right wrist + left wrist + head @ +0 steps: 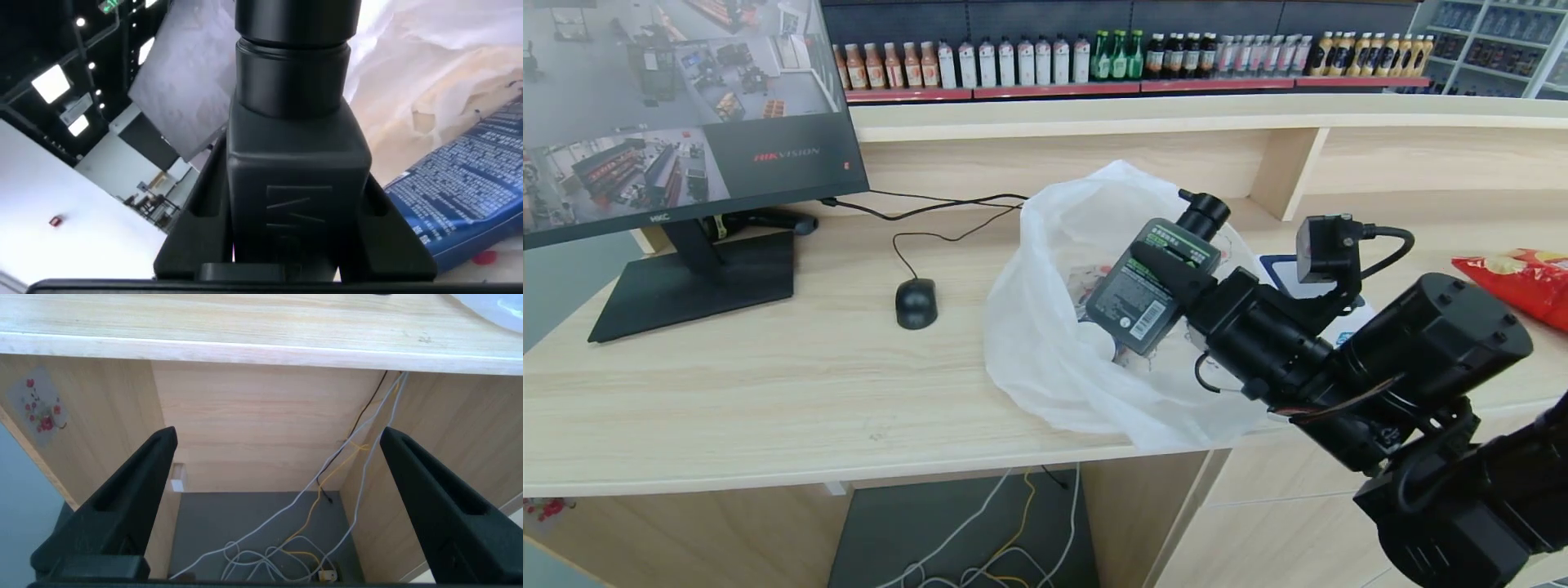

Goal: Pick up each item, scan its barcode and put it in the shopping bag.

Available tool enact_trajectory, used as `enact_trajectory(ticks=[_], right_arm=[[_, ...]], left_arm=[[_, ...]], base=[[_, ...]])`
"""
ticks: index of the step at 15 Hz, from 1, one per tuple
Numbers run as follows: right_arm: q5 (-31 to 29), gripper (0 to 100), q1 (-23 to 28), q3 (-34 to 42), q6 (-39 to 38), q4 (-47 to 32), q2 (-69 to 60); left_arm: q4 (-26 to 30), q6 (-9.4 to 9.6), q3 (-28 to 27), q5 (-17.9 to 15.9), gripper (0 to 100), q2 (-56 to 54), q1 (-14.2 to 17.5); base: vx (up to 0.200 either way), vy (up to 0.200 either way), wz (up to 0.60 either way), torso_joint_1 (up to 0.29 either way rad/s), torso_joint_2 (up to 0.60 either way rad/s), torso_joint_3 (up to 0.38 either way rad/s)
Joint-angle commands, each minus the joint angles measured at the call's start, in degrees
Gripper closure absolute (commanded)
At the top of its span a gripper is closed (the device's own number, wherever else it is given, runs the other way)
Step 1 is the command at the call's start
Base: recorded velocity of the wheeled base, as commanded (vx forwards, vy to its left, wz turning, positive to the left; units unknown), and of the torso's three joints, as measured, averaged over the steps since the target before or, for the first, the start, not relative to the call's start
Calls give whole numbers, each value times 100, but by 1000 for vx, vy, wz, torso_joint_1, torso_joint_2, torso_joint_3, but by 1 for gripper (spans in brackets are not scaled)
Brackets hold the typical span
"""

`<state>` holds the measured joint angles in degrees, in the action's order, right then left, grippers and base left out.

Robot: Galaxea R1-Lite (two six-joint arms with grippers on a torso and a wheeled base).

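Note:
My right gripper (1174,276) is shut on a dark square bottle (1145,287) with a black cap and a barcode label facing up. It holds the bottle tilted above the mouth of the white plastic shopping bag (1054,343), which stands on the wooden counter (768,392). In the right wrist view the bottle (294,171) stands between the fingers, with the bag (441,49) behind it and a blue packet (470,188) lying inside. My left gripper (278,449) is open with nothing in it, below the counter's edge and facing the space under it.
A monitor (670,106) on a black stand is at the back left, with a mouse (916,303) and its cable beside the bag. A red snack packet (1521,282) lies at the far right. Loose cables (286,539) hang under the counter.

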<state>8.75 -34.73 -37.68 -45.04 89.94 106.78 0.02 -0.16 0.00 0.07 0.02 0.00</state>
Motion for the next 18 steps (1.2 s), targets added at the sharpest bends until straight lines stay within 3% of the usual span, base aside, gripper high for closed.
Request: enact_trajectory(ticks=[1, 6, 16, 17, 18], right_arm=[[30, 100, 81, -90, 4, 6, 265], [30, 100, 397, -90, -4, 6, 502], [30, 100, 432, 129, 180, 6, 695], [30, 0, 432, 138, 268, 6, 713], [30, 0, 432, 138, 286, 6, 730]], left_arm=[[-2, -2, 0, 1, 0, -2, 0], [-2, -2, 0, 1, 0, -2, 0], [-2, -2, 0, 1, 0, -2, 0], [-2, -2, 0, 1, 0, -2, 0], [-2, -2, 0, 1, 0, -2, 0]], base=[[0, 0, 0, 0, 0, 0], [0, 0, 0, 0, 0, 0], [0, 0, 0, 0, 0, 0], [0, 0, 0, 0, 0, 0], [0, 0, 0, 0, 0, 0]])
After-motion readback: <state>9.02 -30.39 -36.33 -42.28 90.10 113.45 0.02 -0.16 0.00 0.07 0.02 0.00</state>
